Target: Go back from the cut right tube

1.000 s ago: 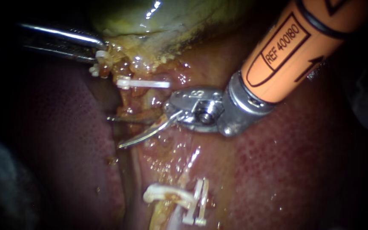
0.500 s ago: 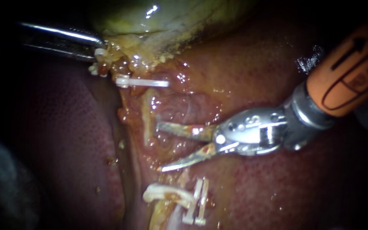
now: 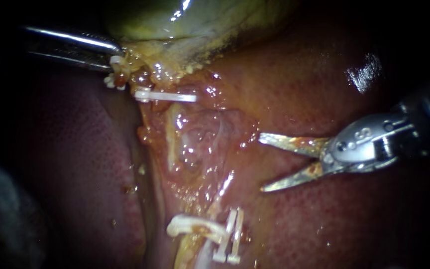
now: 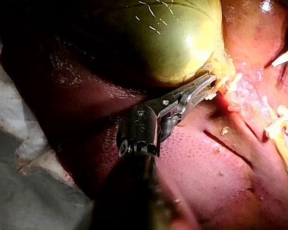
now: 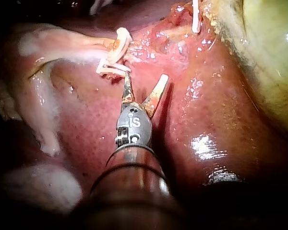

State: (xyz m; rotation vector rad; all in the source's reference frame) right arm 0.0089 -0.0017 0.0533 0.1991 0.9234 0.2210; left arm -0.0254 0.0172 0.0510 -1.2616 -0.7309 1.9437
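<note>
The cut right tube (image 3: 171, 137) lies in the raw bed between the upper clip (image 3: 165, 95) and the paired clips (image 3: 230, 236) below. My right instrument (image 3: 261, 163) hangs off to its right over the liver (image 3: 324, 224), its hand open, blades spread and holding nothing. My left instrument (image 3: 114, 59) has its hand clamped on the gallbladder (image 3: 175, 30) edge

left instrument (image 3: 116, 57): tip buried in yellow tissue (image 3: 143, 52) | right instrument (image 3: 262, 163): shaft lost in dark | gallbladder (image 3: 175, 22): cut by top edge
</note>
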